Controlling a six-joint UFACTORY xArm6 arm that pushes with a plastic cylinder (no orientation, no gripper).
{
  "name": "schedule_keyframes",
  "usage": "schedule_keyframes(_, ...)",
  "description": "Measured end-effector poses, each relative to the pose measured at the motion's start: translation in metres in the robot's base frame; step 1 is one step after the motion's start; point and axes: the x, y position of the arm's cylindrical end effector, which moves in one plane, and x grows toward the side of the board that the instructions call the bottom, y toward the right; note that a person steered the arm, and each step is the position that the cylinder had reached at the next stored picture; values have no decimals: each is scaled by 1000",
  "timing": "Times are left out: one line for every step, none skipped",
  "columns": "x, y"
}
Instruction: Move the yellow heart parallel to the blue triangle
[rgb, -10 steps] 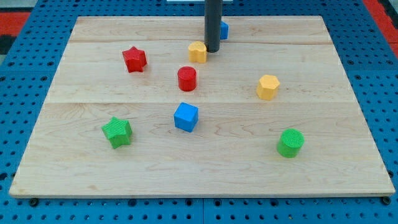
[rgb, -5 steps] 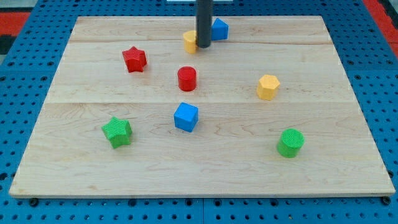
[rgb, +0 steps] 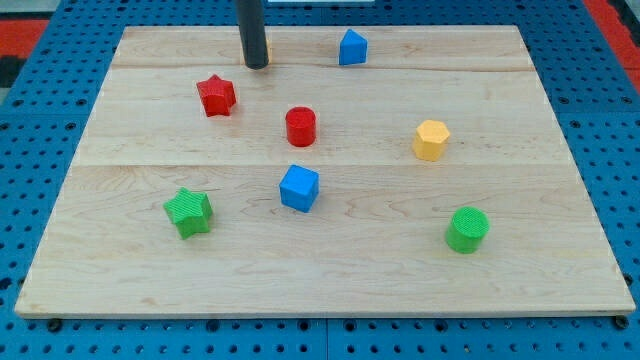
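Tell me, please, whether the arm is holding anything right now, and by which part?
Nothing is held: the arm ends in a bare rod. My tip rests on the board, almost wholly hiding the yellow heart.

Pale matt wooden board (rgb: 560, 200), smooth dark rod (rgb: 252, 30)
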Motion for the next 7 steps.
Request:
schedule_keyframes(-14,-53)
schedule_keyframes(-38,-85)
schedule_keyframes(-22,-48)
schedule_keyframes(1,-34)
schedule_keyframes(-1,-21)
schedule_keyframes(-14,-50)
schedule_keyframes(-22,-20)
